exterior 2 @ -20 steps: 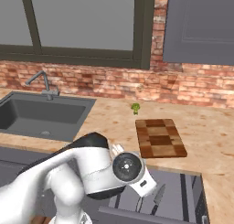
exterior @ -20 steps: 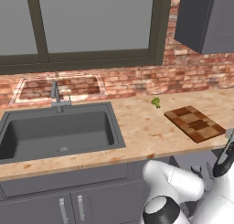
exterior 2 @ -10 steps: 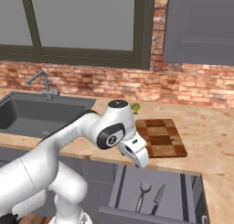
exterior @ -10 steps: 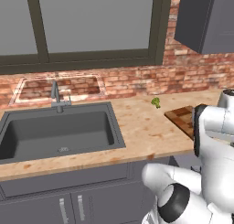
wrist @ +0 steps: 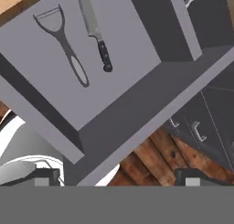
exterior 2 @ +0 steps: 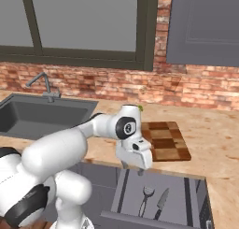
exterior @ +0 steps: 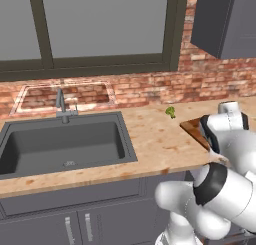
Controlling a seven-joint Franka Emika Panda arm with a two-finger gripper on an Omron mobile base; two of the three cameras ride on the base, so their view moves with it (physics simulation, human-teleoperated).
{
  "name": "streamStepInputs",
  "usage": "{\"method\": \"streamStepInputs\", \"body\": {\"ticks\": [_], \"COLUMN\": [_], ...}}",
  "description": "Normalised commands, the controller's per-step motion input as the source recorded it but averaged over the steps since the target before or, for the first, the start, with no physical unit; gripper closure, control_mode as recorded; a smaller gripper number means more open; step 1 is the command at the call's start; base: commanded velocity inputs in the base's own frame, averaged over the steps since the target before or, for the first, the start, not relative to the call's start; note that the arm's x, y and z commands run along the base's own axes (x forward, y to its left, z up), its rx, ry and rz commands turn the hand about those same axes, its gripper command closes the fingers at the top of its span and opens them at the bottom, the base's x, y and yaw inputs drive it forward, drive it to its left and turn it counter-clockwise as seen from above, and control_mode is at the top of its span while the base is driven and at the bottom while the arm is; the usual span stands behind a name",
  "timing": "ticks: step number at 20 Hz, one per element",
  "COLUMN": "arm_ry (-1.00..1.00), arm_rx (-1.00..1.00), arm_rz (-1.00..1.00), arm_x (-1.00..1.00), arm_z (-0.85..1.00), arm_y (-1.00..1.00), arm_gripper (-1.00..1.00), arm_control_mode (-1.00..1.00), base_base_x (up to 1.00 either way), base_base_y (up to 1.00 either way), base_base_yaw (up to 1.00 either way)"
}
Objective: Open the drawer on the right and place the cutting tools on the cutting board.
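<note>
**Claw lifted above the open drawer, tools lying inside**

Since a second ago the arm has swung up out of the drawer: where the hand was low at the drawer's edge, the claw (exterior 2: 132, 168) now hangs over the front edge of the wooden surface (exterior 2: 210, 139), pointing down. Its fingers stand spread wide and carry nothing.

In the right base view the drawer (exterior 2: 182, 195) is pulled out below the surface, its grey box interior showing. Two cutting tools lie on its floor side by side, apart from each other: a peeler (exterior 2: 146, 200) with a forked head and a slim handle (the one that looks a bit like scissors from afar), and a knife (exterior 2: 161, 203) with a pale blade and a dark handle. The hand view looks down into the same drawer (wrist: 137, 104), with the peeler (wrist: 64, 45) left of the knife (wrist: 96, 31), both lying roughly parallel.

The cutting board (exterior 2: 164, 140), checkered in light and dark brown, rests flat on the surface just behind the drawer and right of the arm's forearm; nothing lies on it. In the left base view only its left part (exterior: 192, 129) shows beside the arm. A small green broccoli floret (exterior: 171, 111) sits on the surface behind the board, and the sink (exterior: 60, 144) lies well to the left.
</note>
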Motion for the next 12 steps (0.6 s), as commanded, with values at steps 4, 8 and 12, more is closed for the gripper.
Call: {"method": "streamStepInputs", "body": {"ticks": [4,8,12], "arm_ry": [0.14,0.02,0.00], "arm_rx": [0.16,0.18,0.18], "arm_rz": [0.00,0.00,0.00], "arm_x": [-0.22,-0.23,-0.08], "arm_z": [-0.35,-0.18,-0.21], "arm_y": [-0.02,-0.05,-0.03], "arm_gripper": [-1.00,-1.00,-1.00], "arm_control_mode": [-1.00,-1.00,-1.00], "base_base_x": [0.00,0.00,0.00], "base_base_y": [0.00,0.00,0.00], "base_base_yaw": [0.00,0.00,0.00]}}
